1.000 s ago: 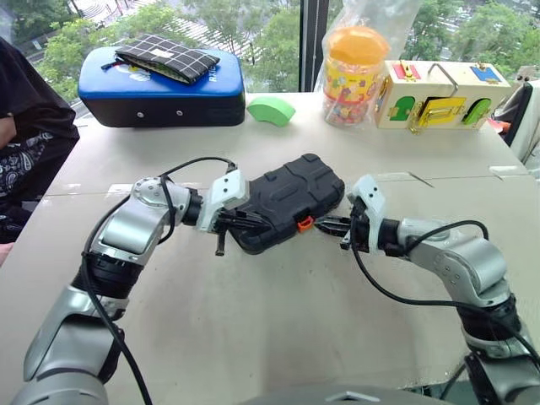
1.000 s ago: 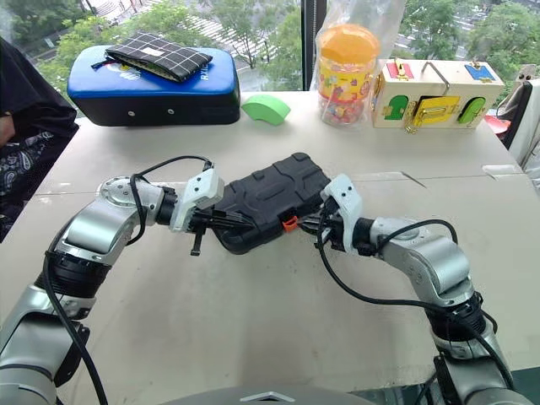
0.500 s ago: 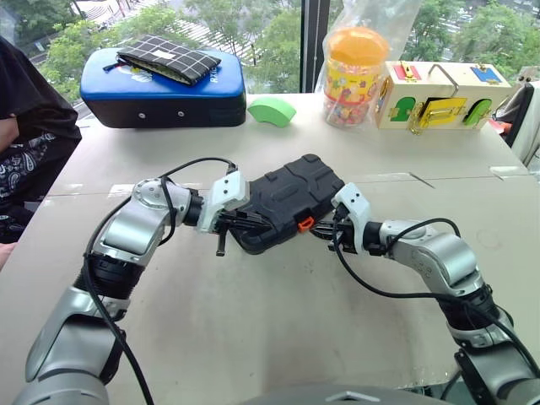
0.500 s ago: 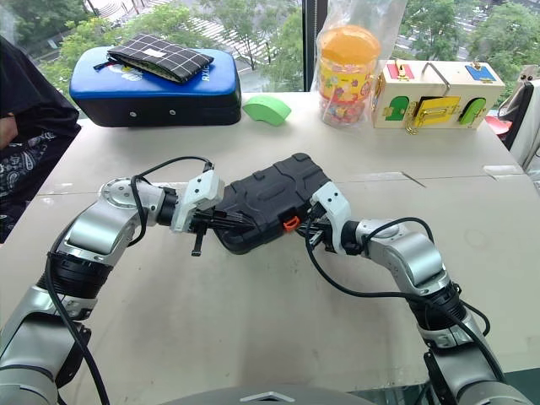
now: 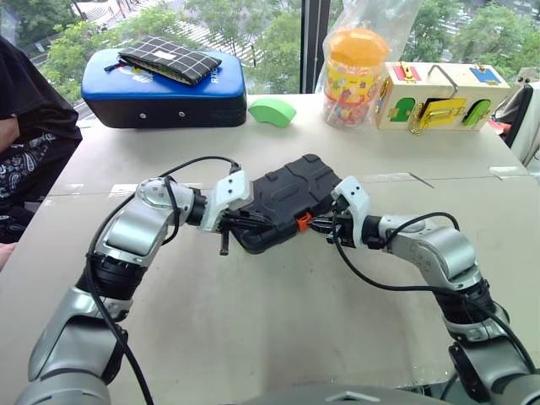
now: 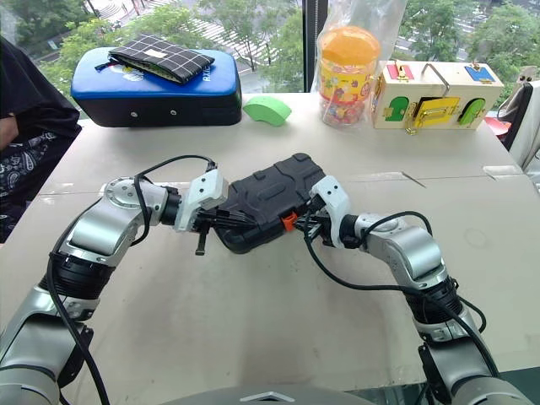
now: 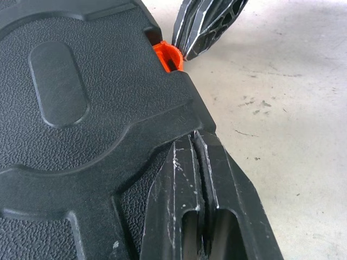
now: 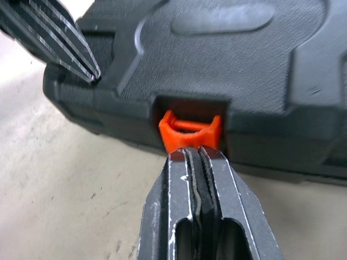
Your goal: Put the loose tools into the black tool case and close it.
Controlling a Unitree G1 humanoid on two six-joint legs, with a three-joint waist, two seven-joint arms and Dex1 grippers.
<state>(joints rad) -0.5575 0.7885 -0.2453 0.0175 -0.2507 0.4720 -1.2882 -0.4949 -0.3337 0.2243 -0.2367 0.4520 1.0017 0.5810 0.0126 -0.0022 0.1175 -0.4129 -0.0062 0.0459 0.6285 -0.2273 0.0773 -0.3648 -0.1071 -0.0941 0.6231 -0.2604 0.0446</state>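
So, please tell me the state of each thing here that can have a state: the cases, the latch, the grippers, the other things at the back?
Black tool case: lid down, flat on the table.
Orange latch: sticks out from its recess, right fingertips against it.
Left gripper: shut, resting on the case's corner.
Right gripper: shut, tip at the latch.
Blue-topped case: closed, a checked pouch lying on it.
Orange-lidded jar: upright, lid on.

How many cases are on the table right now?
2: the small black ribbed plastic tool case lies shut at mid-table between both arms; the larger blue-topped case sits at the far left edge, a checked pouch on it. None seems hidden.
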